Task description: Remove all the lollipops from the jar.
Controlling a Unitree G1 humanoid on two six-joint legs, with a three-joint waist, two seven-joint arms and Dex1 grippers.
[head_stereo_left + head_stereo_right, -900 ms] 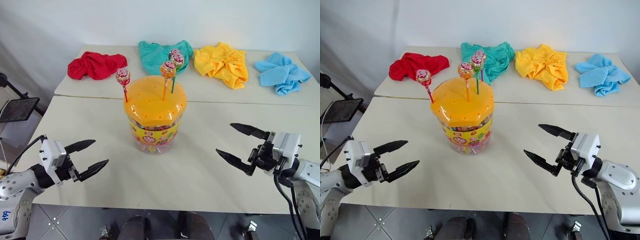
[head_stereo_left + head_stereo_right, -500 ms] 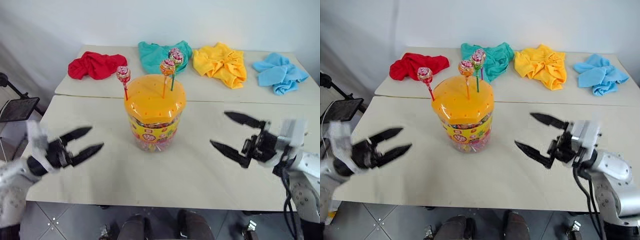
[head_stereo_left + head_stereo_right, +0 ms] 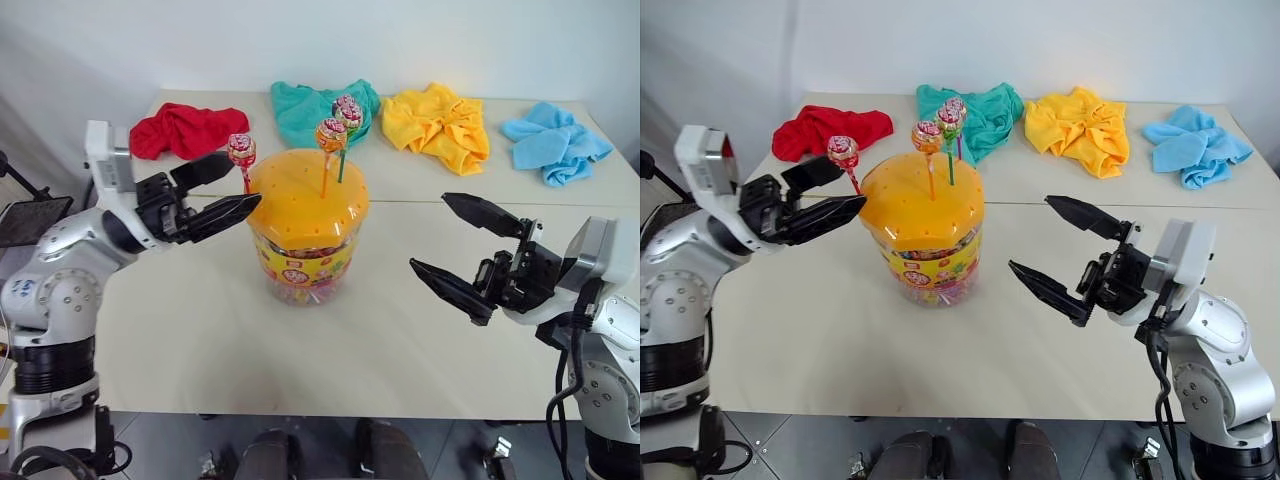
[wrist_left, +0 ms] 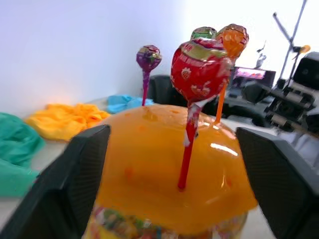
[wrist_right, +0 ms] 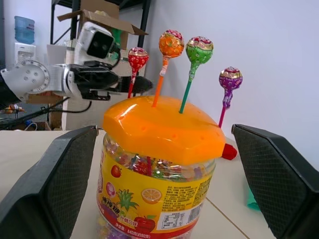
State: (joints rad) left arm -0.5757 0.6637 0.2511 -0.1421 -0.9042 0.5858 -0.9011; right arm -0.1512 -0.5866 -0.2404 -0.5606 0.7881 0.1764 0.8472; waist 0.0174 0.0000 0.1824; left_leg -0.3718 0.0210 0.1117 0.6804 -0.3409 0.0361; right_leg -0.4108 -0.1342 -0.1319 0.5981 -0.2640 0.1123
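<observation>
Right wrist view: jar (image 5: 158, 164) label's fruit pictures, unreadable print; both pincers released.

Printed on the jar's (image 5: 158, 164) yellow label (image 5: 149, 196): pictures of fruit, a white panel of small print with a barcode, and a line beginning "840", the rest too small to make out. Patterned wrappers on the lollipops (image 5: 171, 44), with small strawberry pictures on the red one in the left wrist view, no legible words. Nothing else readable anywhere.
</observation>
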